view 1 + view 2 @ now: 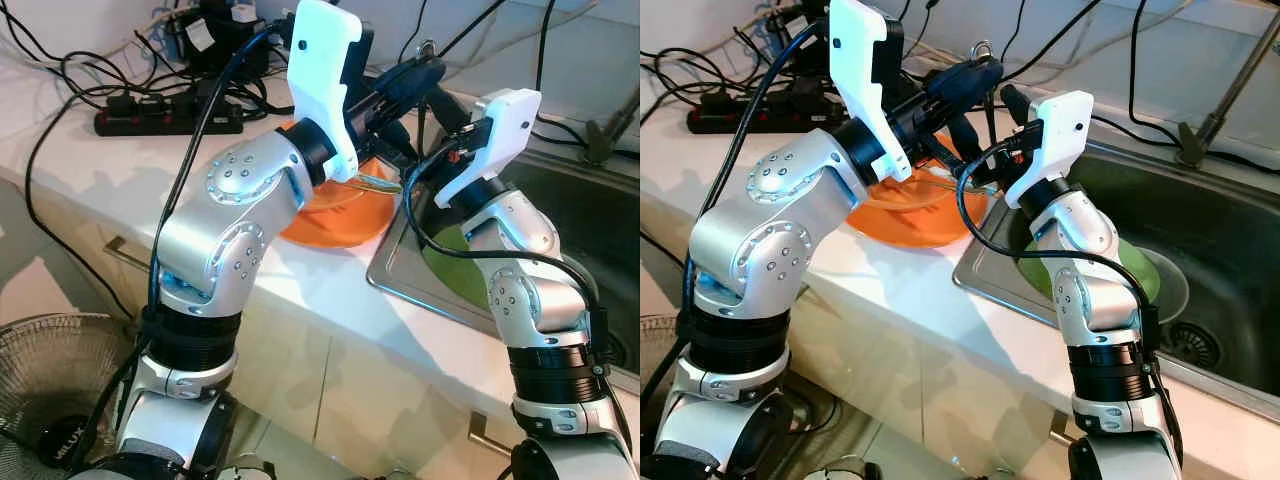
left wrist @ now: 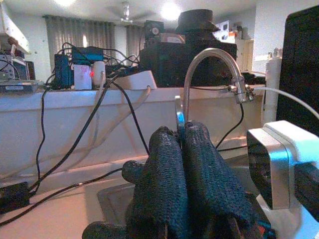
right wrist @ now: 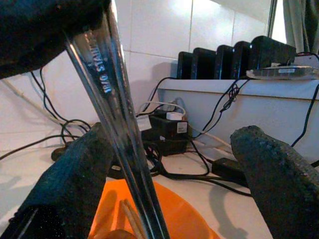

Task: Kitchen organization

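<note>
Left gripper (image 1: 975,75): above the counter edge beside the sink, over the orange bowl; its two black fingers (image 2: 164,179) are pressed together on a thin metal utensil.
Metal utensil (image 3: 117,119): a polished steel handle, pinched at one end by the left gripper and running slantwise down between the right gripper's fingers toward the bowl; which kind of utensil cannot be told.
Right gripper (image 3: 169,169): just beside the left gripper, at the sink's near-left corner; fingers (image 3: 271,174) spread wide apart, one on each side of the handle, not clamping it.
Orange bowl (image 1: 910,215): on the white counter (image 1: 870,280), touching the sink's left rim, under both grippers; a pair of pale chopsticks (image 3: 130,219) lies in it.
Green plate (image 1: 1150,275): in the steel sink (image 1: 1230,230), partly behind the right arm.
Writing: stamped letters run along the utensil handle, too slanted to read surely; "MILUX" is printed on the floor fan (image 1: 50,400) at the lower left.
Power strip (image 1: 165,118): at the counter's back left, amid black cables.
Tap (image 2: 209,69): curved, behind the sink.
</note>
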### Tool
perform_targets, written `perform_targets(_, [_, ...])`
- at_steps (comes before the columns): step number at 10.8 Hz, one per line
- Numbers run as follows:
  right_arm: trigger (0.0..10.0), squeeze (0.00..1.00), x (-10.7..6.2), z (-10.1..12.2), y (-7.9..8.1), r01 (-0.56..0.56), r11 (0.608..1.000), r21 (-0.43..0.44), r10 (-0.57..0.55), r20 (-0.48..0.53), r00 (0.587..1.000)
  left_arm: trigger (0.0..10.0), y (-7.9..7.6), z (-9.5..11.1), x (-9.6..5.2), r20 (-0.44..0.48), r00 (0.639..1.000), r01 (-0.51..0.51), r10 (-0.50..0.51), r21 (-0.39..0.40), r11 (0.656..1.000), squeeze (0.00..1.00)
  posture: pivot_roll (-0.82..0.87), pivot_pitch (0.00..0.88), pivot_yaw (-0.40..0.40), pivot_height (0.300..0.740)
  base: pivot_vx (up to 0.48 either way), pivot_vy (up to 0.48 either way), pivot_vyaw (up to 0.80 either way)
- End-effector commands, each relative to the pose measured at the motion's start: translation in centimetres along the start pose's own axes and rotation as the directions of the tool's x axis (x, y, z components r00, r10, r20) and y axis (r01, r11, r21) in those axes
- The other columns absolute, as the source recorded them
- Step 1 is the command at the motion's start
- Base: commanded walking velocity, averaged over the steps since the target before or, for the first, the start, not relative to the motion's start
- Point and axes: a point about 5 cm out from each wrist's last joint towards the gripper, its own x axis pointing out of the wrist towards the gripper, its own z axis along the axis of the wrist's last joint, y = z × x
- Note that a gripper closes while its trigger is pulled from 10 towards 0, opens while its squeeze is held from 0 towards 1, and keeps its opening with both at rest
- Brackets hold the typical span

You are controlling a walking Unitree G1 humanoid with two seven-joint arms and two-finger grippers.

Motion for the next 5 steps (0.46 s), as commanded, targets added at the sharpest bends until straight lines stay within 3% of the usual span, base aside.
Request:
perform_targets(1, [10.0,0.00,-0.23,-0.42,-0.14,0.012,1.000,-0.001,-0.012,-0.012,1.000,10.0,-0.90,0.68,0.42,0.008,0.999,0.053,-0.054,0.023,0.998,0.00,0.13,0.012,0.010,0.740,0.000,0.000,0.00])
perform_targets(5, [10.0,0.00,-0.71,-0.44,-0.59,0.007,1.000,-0.020,-0.008,-0.027,1.000,10.0,-0.68,0.80,0.43,0.019,0.999,0.028,-0.029,0.032,0.999,0.00,0.12,0.007,-0.001,0.740,0.000,0.000,0.00])
